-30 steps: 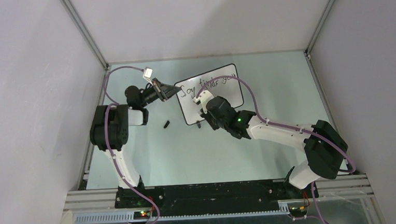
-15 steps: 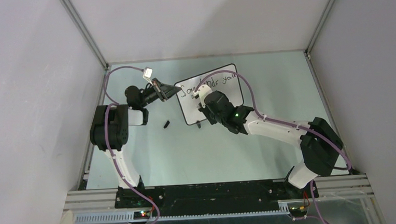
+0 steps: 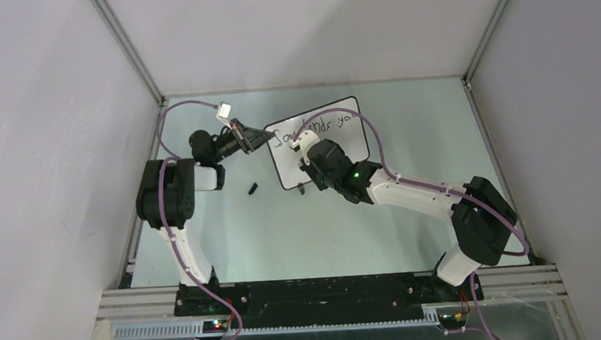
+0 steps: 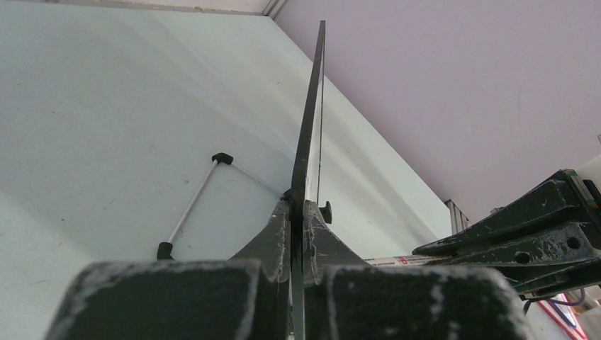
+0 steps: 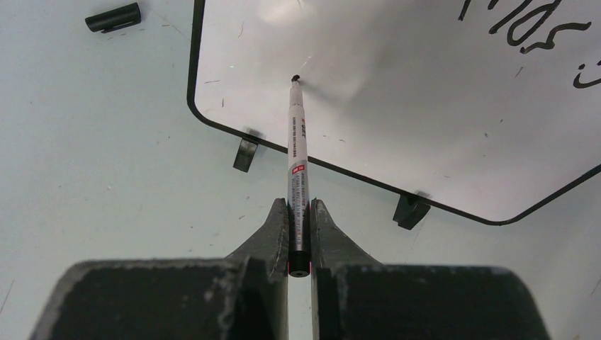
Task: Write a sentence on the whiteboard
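Pressing hard, the right gripper [image 5: 299,210], clamped on the marker [image 5: 295,152], could tip the whiteboard [image 5: 397,120] the left gripper [image 4: 298,212] pinches.

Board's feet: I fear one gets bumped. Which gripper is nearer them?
Right. The right gripper, shut on the pen, hangs just off the board, at its near edge, between the two feet; the left gripper clamps its left edge, farther off.
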